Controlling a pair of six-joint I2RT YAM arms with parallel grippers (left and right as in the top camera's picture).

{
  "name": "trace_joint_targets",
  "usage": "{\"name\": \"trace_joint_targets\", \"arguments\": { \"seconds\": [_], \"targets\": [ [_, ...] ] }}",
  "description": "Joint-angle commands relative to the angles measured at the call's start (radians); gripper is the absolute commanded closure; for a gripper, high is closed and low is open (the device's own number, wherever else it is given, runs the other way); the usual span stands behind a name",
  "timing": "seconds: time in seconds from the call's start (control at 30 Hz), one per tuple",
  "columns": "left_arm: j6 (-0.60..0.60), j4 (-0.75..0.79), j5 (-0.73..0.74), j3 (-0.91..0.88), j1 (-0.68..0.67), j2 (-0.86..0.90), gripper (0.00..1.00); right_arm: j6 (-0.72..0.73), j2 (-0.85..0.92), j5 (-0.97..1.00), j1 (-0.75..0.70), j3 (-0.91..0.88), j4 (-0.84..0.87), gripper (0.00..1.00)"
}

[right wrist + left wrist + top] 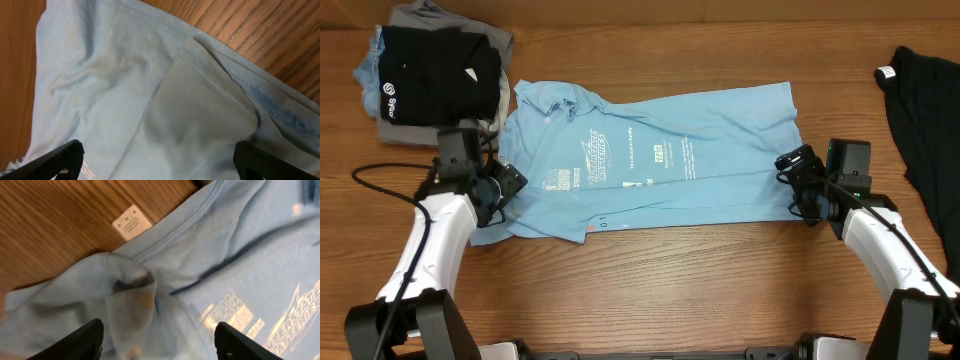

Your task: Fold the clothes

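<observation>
A light blue T-shirt (660,155) lies spread across the table's middle, folded lengthwise, with white and coral lettering on it. My left gripper (505,190) is open over the shirt's left end, where the cloth is bunched (130,295) beside a white care tag (131,222). My right gripper (798,185) is open over the shirt's right hem, with folded blue cloth (200,115) below its fingers. A folded black garment (438,75) lies at the back left. Another black garment with a white tag (927,110) lies at the right edge.
The folded black garment rests on a stack of grey and blue clothes (370,75) at the back left corner. Bare wooden table (660,290) shows in front of the shirt.
</observation>
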Motion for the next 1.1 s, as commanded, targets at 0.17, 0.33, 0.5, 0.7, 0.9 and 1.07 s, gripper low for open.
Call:
{"name": "trace_joint_targets", "arguments": {
  "seconds": [0.17, 0.33, 0.5, 0.7, 0.9, 1.07],
  "targets": [
    [0.125, -0.336, -0.003, 0.210, 0.003, -0.022, 0.26, -0.111, -0.093, -0.051, -0.004, 0.129, -0.191, 0.00],
    [0.158, -0.440, -0.010, 0.187, 0.003, -0.006, 0.03, -0.156, -0.130, -0.167, -0.001, 0.136, -0.290, 0.00],
    [0.158, -0.420, -0.064, 0.137, 0.007, 0.042, 0.05, -0.254, -0.130, -0.303, -0.001, 0.136, -0.415, 0.00],
    [0.212, -0.365, -0.061, 0.136, 0.011, 0.147, 0.07, -0.360, -0.130, -0.300, -0.001, 0.136, -0.549, 0.00],
    [0.255, -0.283, 0.004, 0.136, 0.010, 0.238, 0.11, -0.365, -0.130, -0.300, -0.001, 0.136, -0.574, 0.00],
    [0.270, -0.251, 0.027, 0.136, 0.010, 0.265, 0.14, -0.365, -0.130, -0.302, 0.003, 0.132, -0.578, 0.00]
  ]
}}
